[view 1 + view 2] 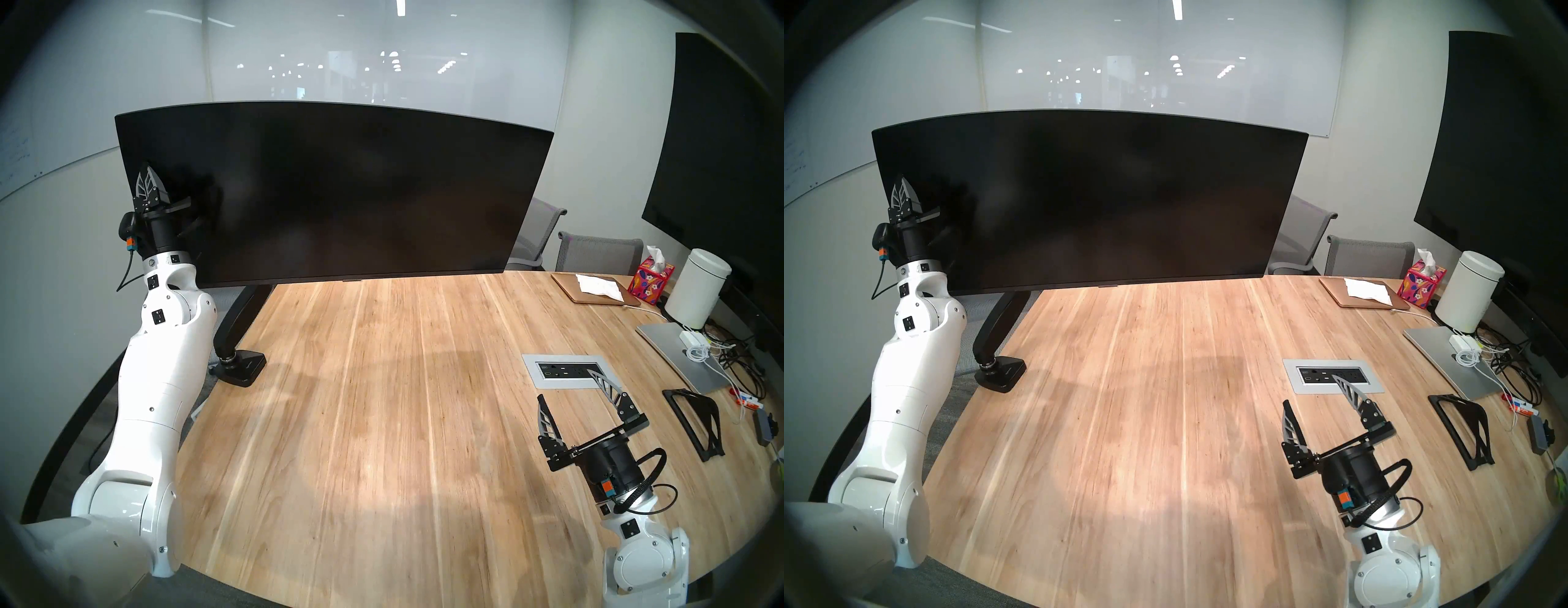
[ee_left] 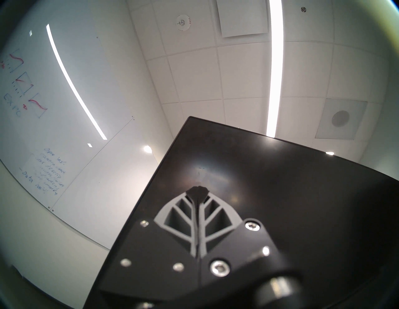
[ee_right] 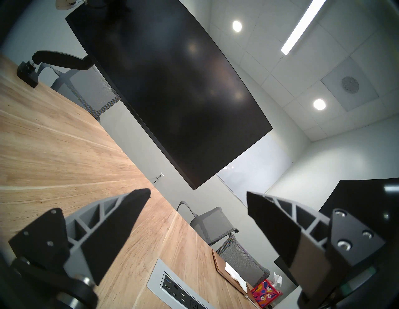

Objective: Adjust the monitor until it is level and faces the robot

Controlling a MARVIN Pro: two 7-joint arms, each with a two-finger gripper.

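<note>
The monitor point(image 1: 331, 191) point(image 1: 1081, 195) is a very wide black screen above the far left of the wooden table point(image 1: 360, 403), its face turned roughly toward me. Its black arm point(image 1: 242, 322) drops to a clamp base point(image 1: 242, 367) at the table's left edge. My left gripper point(image 1: 148, 167) point(image 1: 903, 180) is shut and holds nothing. It points up in front of the screen's left end. In the left wrist view its tips point(image 2: 197, 189) sit at the screen point(image 2: 280, 183) near the upper left corner; whether they touch it is unclear. My right gripper point(image 1: 566, 386) point(image 1: 1311, 389) point(image 3: 198, 192) hangs open and empty over the table's right side, far from the monitor point(image 3: 172, 86).
A larger black screen point(image 1: 729, 140) hangs on the right wall. A grey power outlet panel point(image 1: 564, 371) lies just beyond my right gripper. Further right are a laptop point(image 1: 679, 356), cables, a black stand point(image 1: 695, 420), a white canister point(image 1: 698, 288) and a tissue box point(image 1: 653, 278). Grey chairs point(image 1: 598, 252) stand behind.
</note>
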